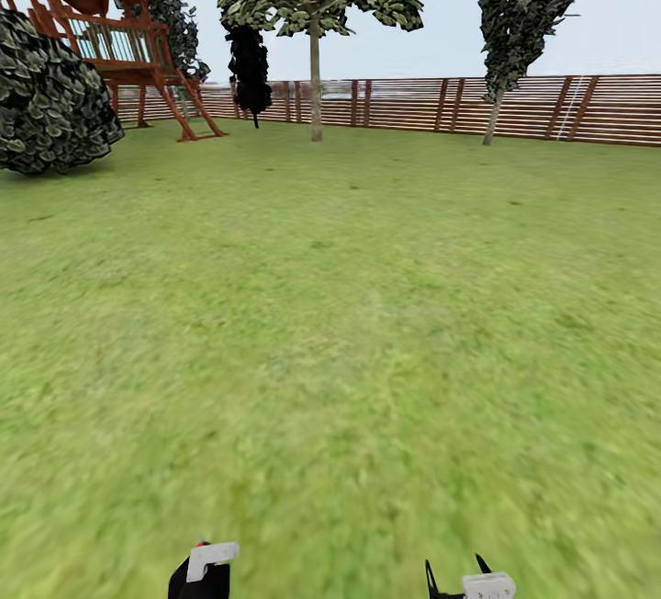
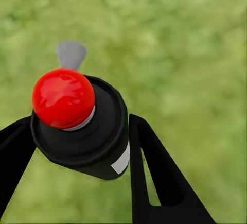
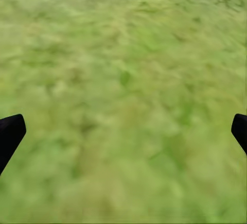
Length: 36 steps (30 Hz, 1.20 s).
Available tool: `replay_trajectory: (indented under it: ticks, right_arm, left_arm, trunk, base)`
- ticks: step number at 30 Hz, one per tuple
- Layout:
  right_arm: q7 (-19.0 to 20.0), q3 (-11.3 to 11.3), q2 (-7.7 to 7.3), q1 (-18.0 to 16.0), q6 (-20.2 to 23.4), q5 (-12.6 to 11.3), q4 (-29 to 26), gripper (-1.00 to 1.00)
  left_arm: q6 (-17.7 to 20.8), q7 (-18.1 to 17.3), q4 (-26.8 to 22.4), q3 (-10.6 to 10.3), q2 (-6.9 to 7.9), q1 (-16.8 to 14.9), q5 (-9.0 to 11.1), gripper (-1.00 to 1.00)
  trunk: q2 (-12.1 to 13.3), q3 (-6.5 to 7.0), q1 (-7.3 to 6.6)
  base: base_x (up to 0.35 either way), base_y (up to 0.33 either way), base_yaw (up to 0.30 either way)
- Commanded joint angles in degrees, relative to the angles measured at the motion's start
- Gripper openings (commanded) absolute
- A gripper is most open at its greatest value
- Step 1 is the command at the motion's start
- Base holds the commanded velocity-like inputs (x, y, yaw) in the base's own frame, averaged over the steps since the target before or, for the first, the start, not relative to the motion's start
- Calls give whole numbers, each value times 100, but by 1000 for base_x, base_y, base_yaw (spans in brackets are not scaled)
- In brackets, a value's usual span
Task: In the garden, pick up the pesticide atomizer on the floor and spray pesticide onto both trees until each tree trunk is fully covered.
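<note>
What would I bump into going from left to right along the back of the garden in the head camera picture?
Round dark leafy bush → red-brown wooden play tower → small black hanging shrub → slim-trunked tree with a pale green crown → dark narrow tree leaning by the brown slatted fence.

A garden: grass lawn point(image 1: 349, 305), slatted wooden fence point(image 1: 514, 107), trees point(image 1: 315, 48), play tower point(image 1: 110, 39)

Green grass lawn point(image 1: 349, 323) spreads out ahead of me to the wooden fence point(image 1: 514, 107). A play structure point(image 1: 110, 39), a round bush point(image 1: 50, 98) and slim-trunked trees point(image 1: 315, 75) stand on it far off.
</note>
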Motion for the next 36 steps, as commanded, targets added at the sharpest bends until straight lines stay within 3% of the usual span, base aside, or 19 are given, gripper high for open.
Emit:
replay_trajectory:
  ticks: [1,36]
  right_arm:
    - [0,0,0,0,0,1,-1,100]
    - [0,-3,0,0,0,0,-2,100]
  left_arm:
    - [3,-2,-1,-1,0,0,-1,-100]
    - [3,-2,-1,0,0,0,-1,-100]
  trunk:
    - [0,0,0]
    - [0,0,0]
  base:
    - [341,0,0]
    - [341,0,0]
